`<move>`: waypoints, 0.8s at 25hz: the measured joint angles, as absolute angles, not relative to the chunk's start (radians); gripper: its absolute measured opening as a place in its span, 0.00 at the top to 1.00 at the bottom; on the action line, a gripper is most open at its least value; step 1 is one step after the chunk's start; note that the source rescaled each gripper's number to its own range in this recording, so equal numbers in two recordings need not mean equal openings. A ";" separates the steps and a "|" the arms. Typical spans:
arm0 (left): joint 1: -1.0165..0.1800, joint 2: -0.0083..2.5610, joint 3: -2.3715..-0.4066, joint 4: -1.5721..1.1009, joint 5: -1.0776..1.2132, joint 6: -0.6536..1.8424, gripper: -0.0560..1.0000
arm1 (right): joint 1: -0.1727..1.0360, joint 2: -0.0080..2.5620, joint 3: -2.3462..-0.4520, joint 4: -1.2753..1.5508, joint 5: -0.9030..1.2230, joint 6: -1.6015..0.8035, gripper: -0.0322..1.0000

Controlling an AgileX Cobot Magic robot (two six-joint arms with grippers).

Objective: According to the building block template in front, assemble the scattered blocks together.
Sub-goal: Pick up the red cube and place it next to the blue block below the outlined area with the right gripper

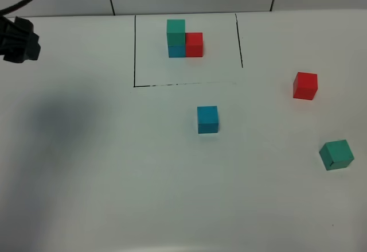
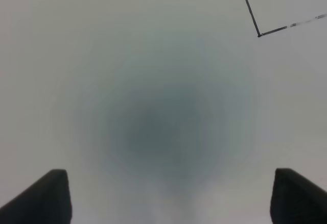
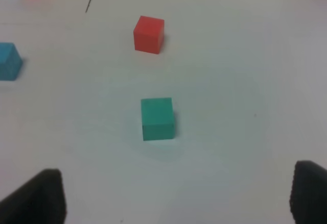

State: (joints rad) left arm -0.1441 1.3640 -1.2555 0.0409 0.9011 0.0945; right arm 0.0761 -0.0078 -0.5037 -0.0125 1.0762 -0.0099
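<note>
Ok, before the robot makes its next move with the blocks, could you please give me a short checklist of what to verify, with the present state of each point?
1. The template is readable, green on blue with red beside: ok.
2. The blue block, red block and green block are all visible and apart from each other: ok.
3. The left end effector is open and holds nothing: ok.
4. The right end effector is open, with the green block in front of it: ok.
5. Loose blocks joined like the template: not ok, none touch.
6. Height of the right end effector above the table: cannot tell.
</note>
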 joint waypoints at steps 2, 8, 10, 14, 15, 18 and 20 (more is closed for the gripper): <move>-0.144 1.286 -1.199 0.041 0.884 0.088 0.22 | 0.076 -0.008 -0.504 -0.008 1.076 -0.010 0.22; -0.144 1.063 -1.065 0.041 0.869 0.057 0.22 | 0.076 -0.008 -0.504 0.008 1.076 -0.010 0.22; -0.144 0.981 -1.028 0.041 0.869 0.048 0.22 | 0.076 -0.008 -0.504 0.008 1.076 -0.010 0.22; -0.144 0.835 -0.960 0.041 0.868 0.037 0.22 | 0.076 -0.008 -0.504 0.008 1.075 -0.010 0.22; -0.144 0.805 -0.940 0.041 0.868 0.035 0.22 | 0.076 -0.008 -0.504 0.008 1.075 -0.010 0.22; -0.144 0.702 -0.879 0.041 0.865 0.032 0.22 | 0.076 -0.008 -0.504 0.008 1.075 -0.010 0.22; -0.144 0.631 -0.834 0.041 0.865 0.032 0.22 | 0.076 -0.008 -0.504 0.009 1.075 -0.010 0.22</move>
State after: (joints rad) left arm -0.1441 0.6309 -0.8337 0.0409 0.8647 0.0317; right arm 0.0761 -0.0078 -0.5037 0.0085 1.0753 -0.0099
